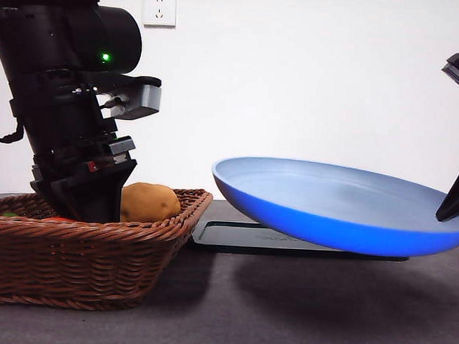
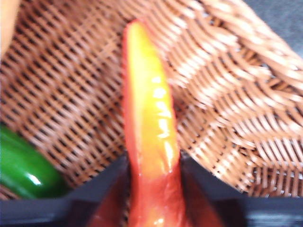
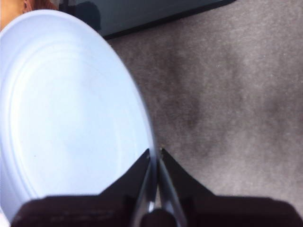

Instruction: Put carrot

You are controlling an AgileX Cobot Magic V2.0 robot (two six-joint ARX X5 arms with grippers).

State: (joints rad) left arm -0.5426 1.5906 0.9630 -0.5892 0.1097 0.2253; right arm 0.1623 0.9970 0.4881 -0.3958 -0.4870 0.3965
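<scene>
Carrot (image 2: pixel 149 142) gripped in basket (image 1: pixel 76 250) – potato (image 1: pixel 149 202), green vegetable (image 2: pixel 21 165) beside

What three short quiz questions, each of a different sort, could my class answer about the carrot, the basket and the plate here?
1. True or false: the left gripper is shut on the carrot inside the wicker basket.
2. What does the right gripper hold? A) the potato B) the blue plate's rim C) nothing
3. Fill in: the plate hangs ___ the table, tilted.

Key:
1. True
2. B
3. Above
</scene>
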